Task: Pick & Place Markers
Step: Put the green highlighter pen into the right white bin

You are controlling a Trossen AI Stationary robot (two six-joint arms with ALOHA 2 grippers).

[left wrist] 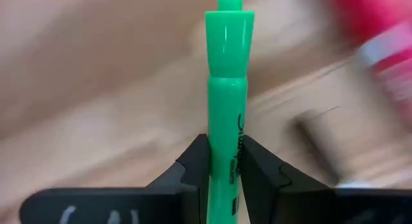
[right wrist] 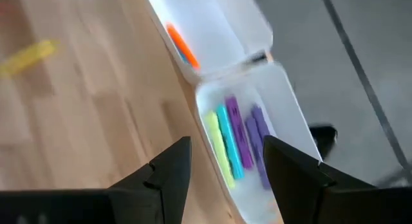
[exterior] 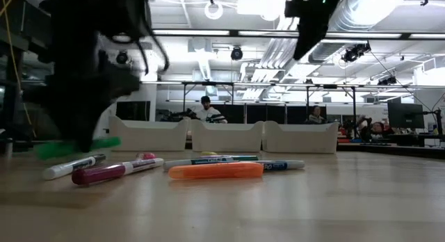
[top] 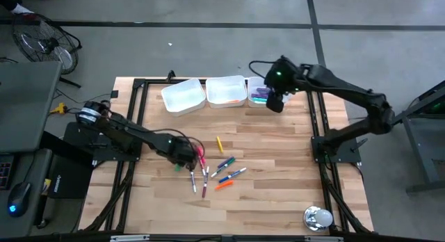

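Wooden butcher-block surface (top: 278,200) with a black frame around it, grey concrete floor all round and a fan (top: 43,44) off at the far left. Going left to right: the left pincer (left wrist: 224,161) is down low at the left-middle of the surface, clamped on a green highlighter (left wrist: 226,108). The wrist view shows the two fingers pinching its barrel with the capped end sticking out ahead. From the low view the green highlighter (exterior: 75,147) looks level and just about at the wood; can't tell if it's touching.

Right beside that pincer is the loose pile of markers (top: 221,174): a pink one, a couple of white-barrelled ones, blue ones, an orange one (exterior: 215,170) nearest the front, and a yellow one (top: 220,144) a bit farther back on its own.

Along the far edge sit three white trays side by side. The left tray (top: 183,96) looks bare, the middle tray (top: 226,91) has an orange marker in it, and the right tray (right wrist: 293,114) holds yellow-green, teal and purple markers lying parallel. The right pincer (right wrist: 226,161) hovers over that right tray, fingers apart, holding nothing.

A shiny round metal thing (top: 318,218) sits at the near right corner.
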